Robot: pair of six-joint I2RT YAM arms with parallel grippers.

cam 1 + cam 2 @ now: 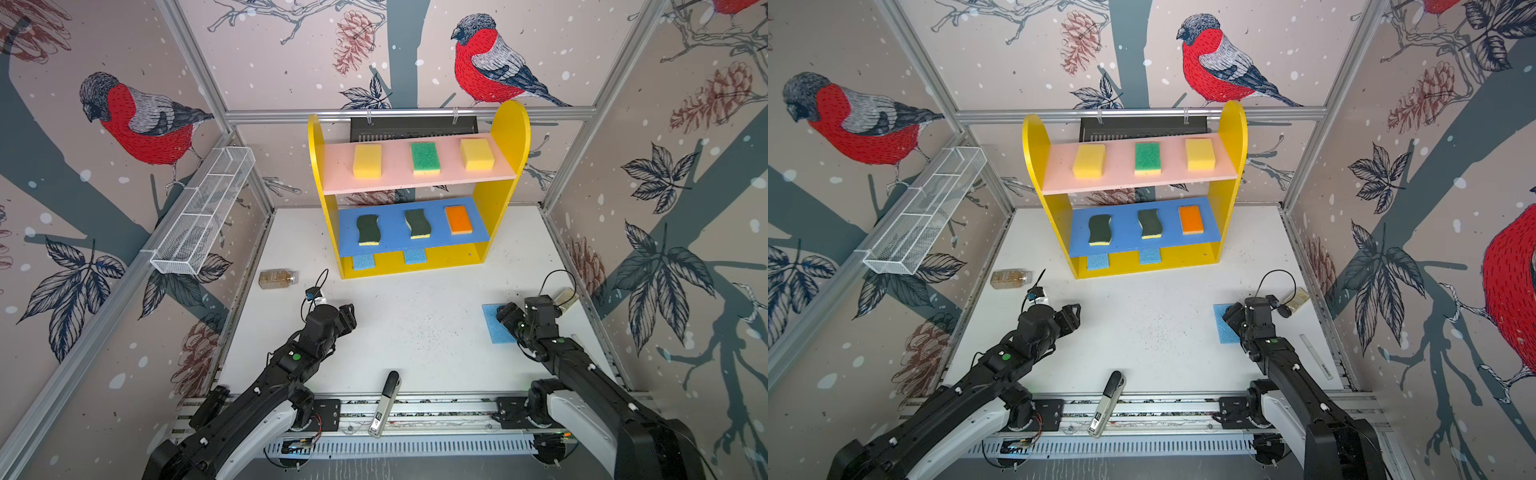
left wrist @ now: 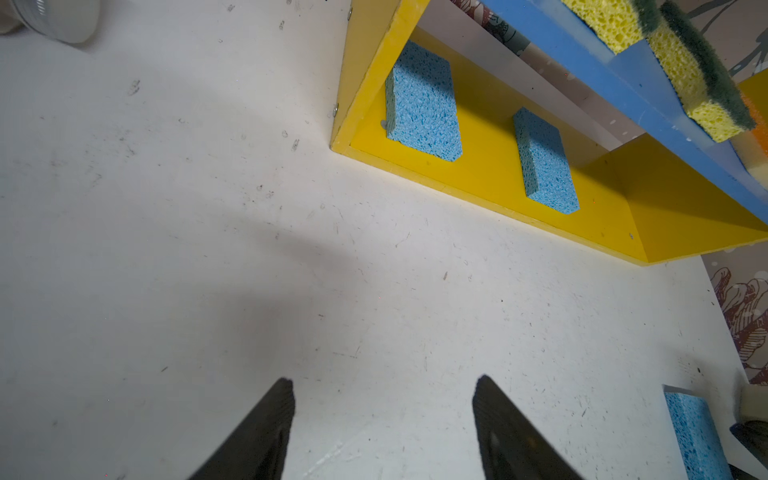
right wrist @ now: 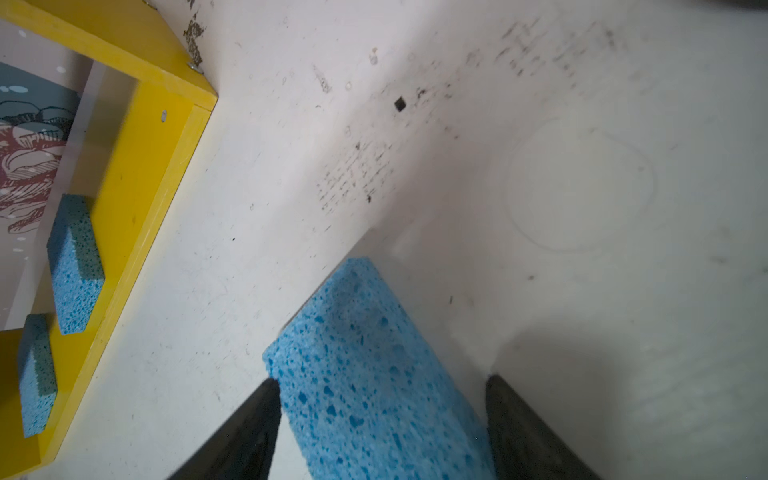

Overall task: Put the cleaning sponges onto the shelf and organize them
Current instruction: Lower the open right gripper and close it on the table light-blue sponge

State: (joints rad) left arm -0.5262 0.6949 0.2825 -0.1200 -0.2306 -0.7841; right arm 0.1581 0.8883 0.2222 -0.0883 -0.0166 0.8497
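Last blue sponge (image 3: 365, 374) lies on the counter (image 1: 415, 324) between the spread jaws of the right gripper (image 3: 382, 380), not pinched yet. The left gripper (image 2: 384, 379) hangs spread and empty. Next I'd pinch it and slide it onto the shelf (image 1: 505, 195), into the bare base spot.

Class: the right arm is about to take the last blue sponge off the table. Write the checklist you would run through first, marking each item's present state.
1. The light blue sponge sits between the fingers of the right gripper: ok.
2. Its fingers stand open: ok.
3. Sponge lies flat on the table: ok.
4. Free spot on the shelf's yellow base, beside the two blue sponges: ok.
5. The left gripper is open, empty, off that path: ok.
6. Both fingers touching the sponge: cannot tell.
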